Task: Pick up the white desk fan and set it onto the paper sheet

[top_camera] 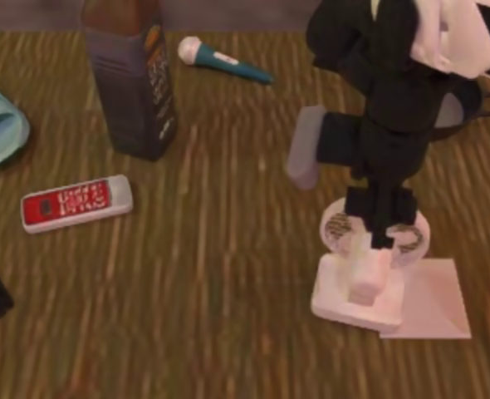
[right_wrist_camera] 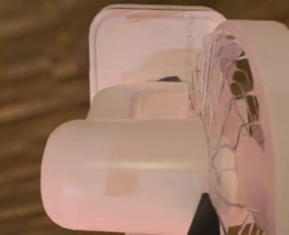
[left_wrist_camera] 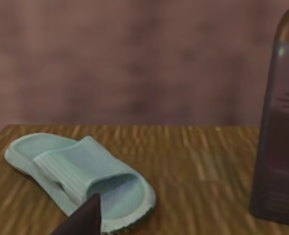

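While the right end effector (top_camera: 384, 237) is gripping its round hub, the small white plastic desk fan (top_camera: 368, 278) is resting partly on the thin pale paper sheet (top_camera: 436, 303). It is looking light, stiff, smooth; the grille is looking breakable.

White desk fan (top_camera: 359, 295) overlapping paper sheet (top_camera: 435, 301)

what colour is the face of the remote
Red, with small white markings, in a white casing: the remote shows best in the top view, on the table's left.
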Action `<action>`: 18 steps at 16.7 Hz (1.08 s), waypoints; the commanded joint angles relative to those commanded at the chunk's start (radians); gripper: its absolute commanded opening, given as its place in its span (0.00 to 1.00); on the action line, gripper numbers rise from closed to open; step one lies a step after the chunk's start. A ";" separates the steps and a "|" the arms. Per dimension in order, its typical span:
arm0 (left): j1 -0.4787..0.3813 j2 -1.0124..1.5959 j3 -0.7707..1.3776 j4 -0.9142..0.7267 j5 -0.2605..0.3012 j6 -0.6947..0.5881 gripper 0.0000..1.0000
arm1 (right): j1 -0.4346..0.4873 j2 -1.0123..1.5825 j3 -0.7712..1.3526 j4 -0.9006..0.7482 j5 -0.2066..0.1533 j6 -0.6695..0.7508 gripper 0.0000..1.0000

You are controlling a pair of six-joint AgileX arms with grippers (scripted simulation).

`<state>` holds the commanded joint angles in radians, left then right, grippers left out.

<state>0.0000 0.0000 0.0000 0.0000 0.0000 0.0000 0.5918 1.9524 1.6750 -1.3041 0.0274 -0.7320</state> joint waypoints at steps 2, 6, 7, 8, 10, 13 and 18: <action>0.000 0.000 0.000 0.000 0.000 0.000 1.00 | 0.001 0.004 0.039 -0.038 0.001 0.000 0.00; 0.000 0.000 0.000 0.000 0.000 0.000 1.00 | 0.007 0.013 0.181 -0.168 0.000 -0.002 0.00; 0.000 0.000 0.000 0.000 0.000 0.000 1.00 | 0.007 0.013 0.201 -0.189 0.000 -0.002 0.00; 0.000 0.000 0.000 0.000 0.000 0.000 1.00 | 0.007 0.012 0.211 -0.199 0.000 -0.001 0.00; 0.000 0.000 0.000 0.000 0.000 0.000 1.00 | 0.007 0.012 0.212 -0.200 0.000 -0.001 0.00; 0.000 0.000 0.000 0.000 0.000 0.000 1.00 | 0.004 0.011 0.207 -0.198 0.001 0.009 0.00; 0.000 0.000 0.000 0.000 0.000 0.000 1.00 | 0.007 0.013 0.160 -0.193 0.013 0.203 0.00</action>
<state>0.0000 0.0000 0.0000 0.0000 0.0000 0.0000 0.5988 1.9658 1.8345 -1.4974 0.0401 -0.5295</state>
